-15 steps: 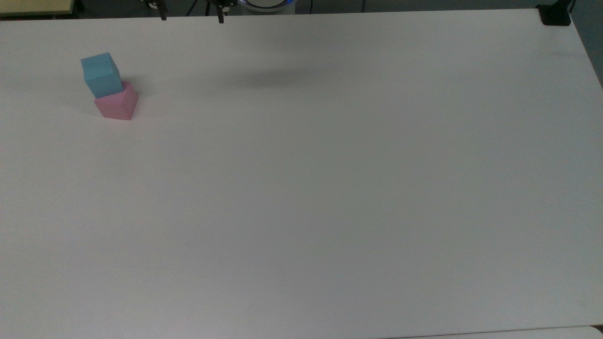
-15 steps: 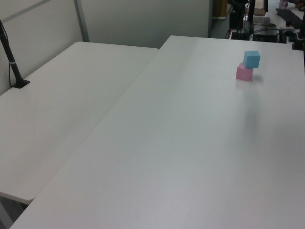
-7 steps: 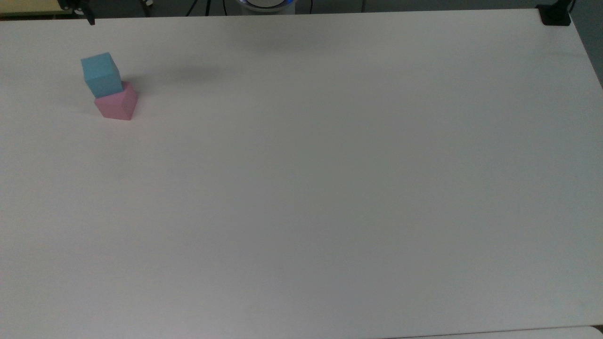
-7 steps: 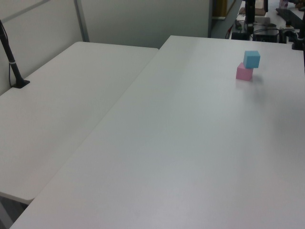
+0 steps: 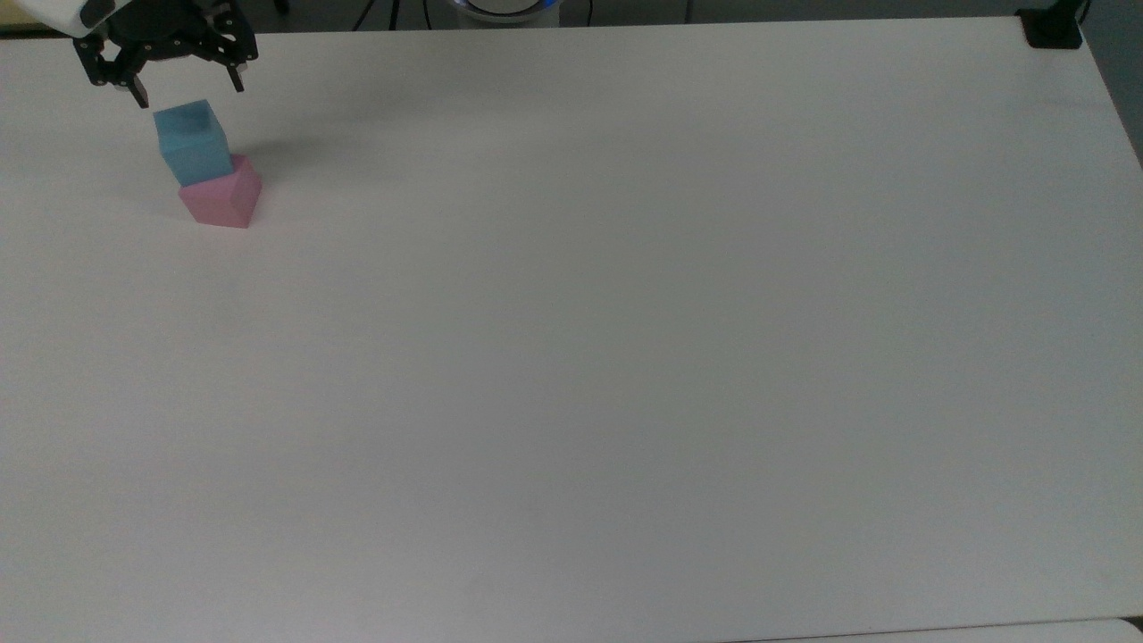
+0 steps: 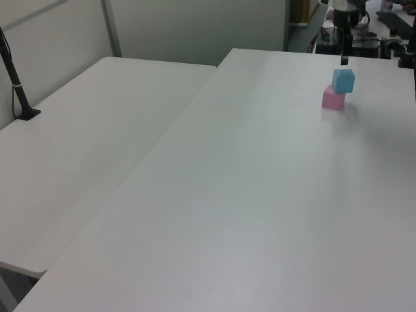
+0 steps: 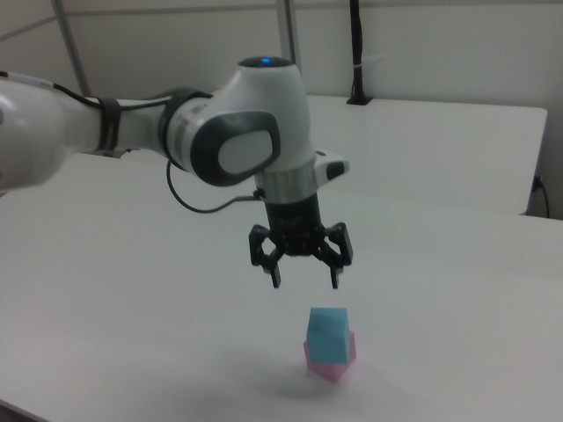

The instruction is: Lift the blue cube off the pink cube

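A robotics lab: bare white desks [image 6: 195,195] pushed together, a partition wall [image 6: 52,45], a clamped camera pole [image 6: 16,81], cabling behind.

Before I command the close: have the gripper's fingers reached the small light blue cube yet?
No: in the right view the open gripper hangs above the light blue cube, apart from it.

White arm outstretched, hand [image 7: 304,283] pointing down, fingers spread wide.
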